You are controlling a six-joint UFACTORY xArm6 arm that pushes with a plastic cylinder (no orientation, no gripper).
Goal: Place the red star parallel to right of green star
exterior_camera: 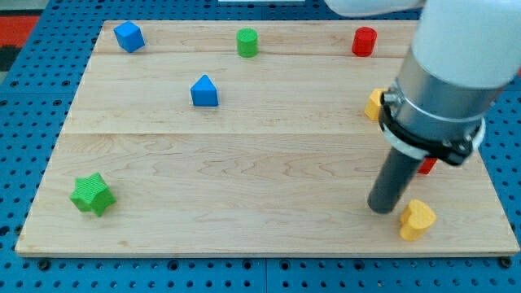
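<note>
Pushing the red star leftward is the step in hand: it shows only as a red sliver behind the arm at the view's right, well apart from the green star at the lower left of the surface. My tip, a plain rod tool holding nothing, rests just left of the yellow heart. Recommended: circle to the star's right side, avoid the heart, and push steadily along the green star's row.

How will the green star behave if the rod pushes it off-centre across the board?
The green star sits low and flat on the smooth wooden board, so it should probably slide, not tip. Its points likely make it spin under an off-centre push. It looks small and solid, so probably light and rigid.
</note>
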